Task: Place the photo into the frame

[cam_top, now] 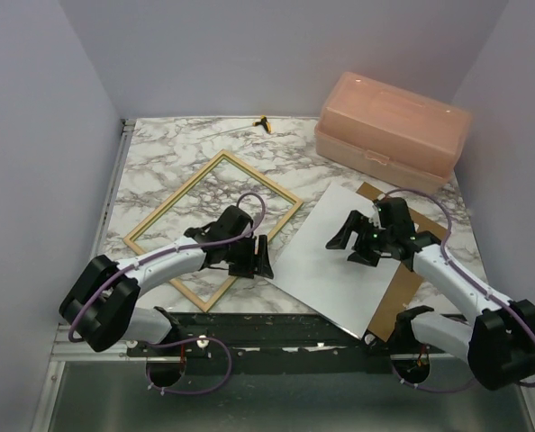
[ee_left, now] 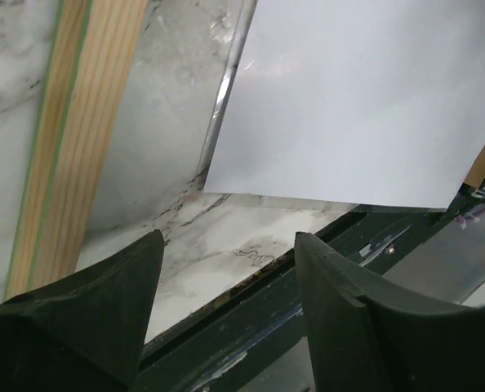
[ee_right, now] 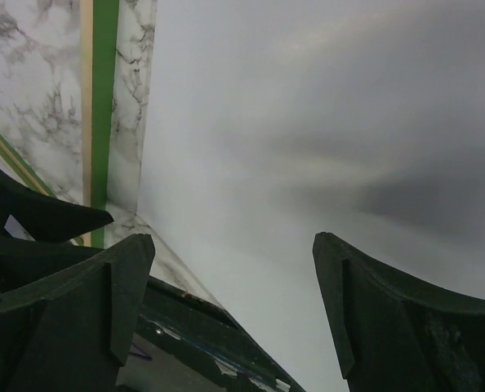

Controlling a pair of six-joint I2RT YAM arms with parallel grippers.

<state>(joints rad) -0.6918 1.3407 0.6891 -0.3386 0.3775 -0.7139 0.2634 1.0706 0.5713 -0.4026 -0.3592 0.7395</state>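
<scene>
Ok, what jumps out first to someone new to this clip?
The big white photo lies mid-right, partly over a brown backing panel. The frame sits left of it, bare wood up; a pink plastic box stands far right. The left gripper and right gripper hover open.

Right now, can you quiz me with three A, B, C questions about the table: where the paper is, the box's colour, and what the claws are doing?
1. Where does the photo lie?
A) beside the frame, partly on the brown panel
B) inside it
C) on the wall

2. What colour is the lidded box?
A) blue
B) peachy pink
C) black

3. How are the left gripper and right gripper?
A) both shut on the paper
B) one gripping a rail
C) both open, empty

Answers: 1 A, the white sheet lies right of the frame with brown showing underneath. 2 B, the top view shows it. 3 C, each wrist view shows parted fingers with nothing between.
</scene>
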